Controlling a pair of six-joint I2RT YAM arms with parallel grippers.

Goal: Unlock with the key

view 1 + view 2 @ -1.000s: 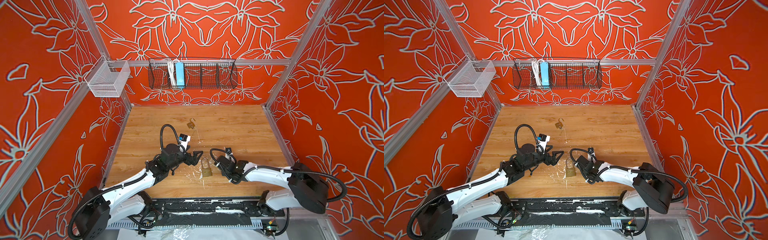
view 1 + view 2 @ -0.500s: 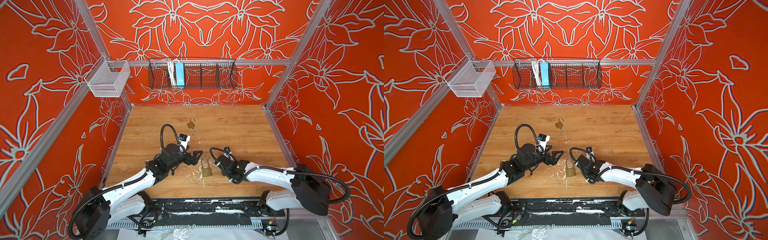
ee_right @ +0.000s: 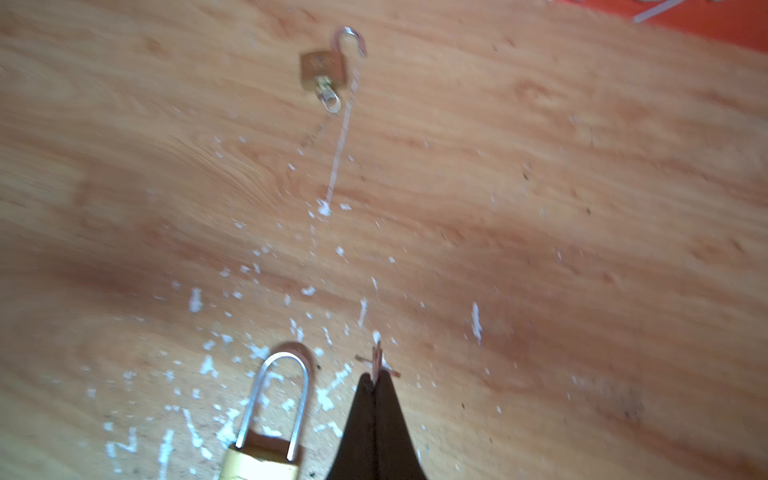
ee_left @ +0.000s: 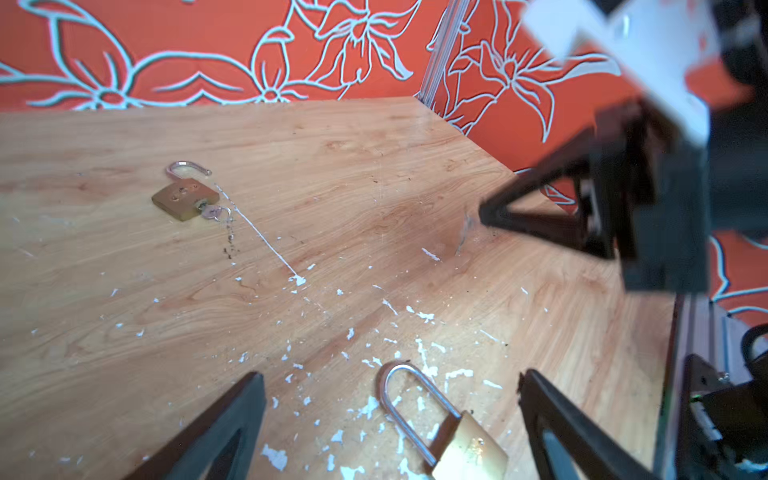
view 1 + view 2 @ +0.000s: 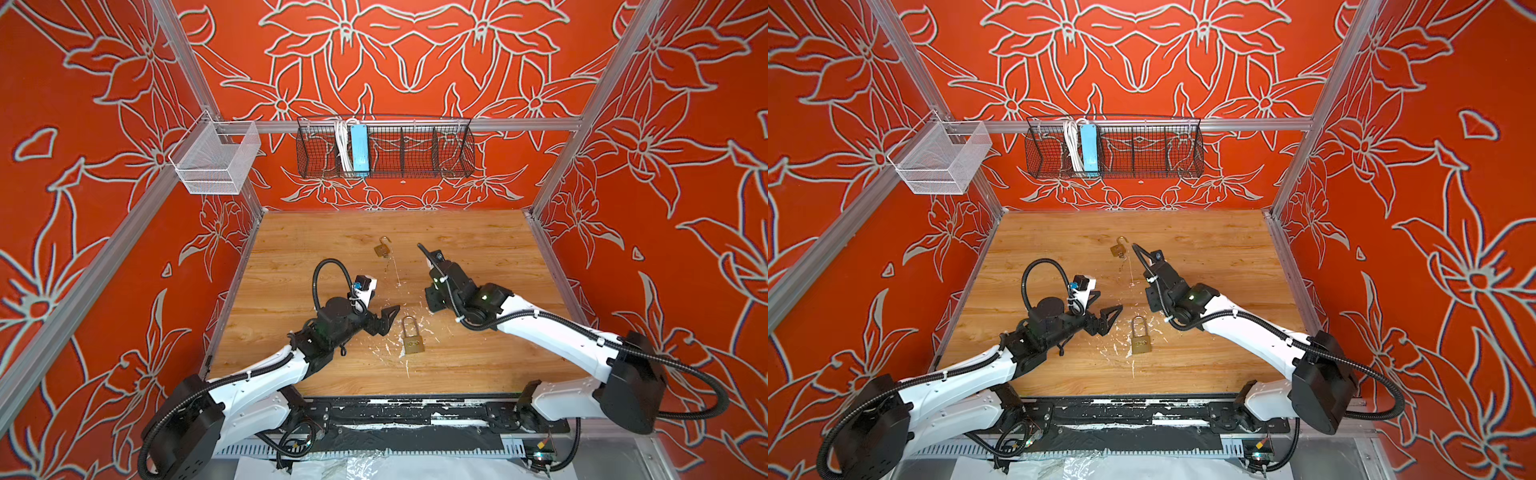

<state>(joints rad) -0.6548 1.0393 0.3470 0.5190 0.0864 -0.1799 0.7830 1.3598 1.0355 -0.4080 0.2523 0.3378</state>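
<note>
While the left gripper (image 5: 390, 321) gapes, the right gripper (image 3: 376, 377) pinches a key (image 3: 377, 362).

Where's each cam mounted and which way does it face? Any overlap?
Both top views: high in front, above the robot, looking down toward the back wall; left gripper, right gripper and the table show.
Left wrist: on the left arm, looking low across the table to a far corner; its open fingers in the foreground, the right gripper beyond.
Right wrist: on the right arm, looking down past its shut fingertips.
Shared: all views show the long-shackle padlock and the small open padlock.
</note>
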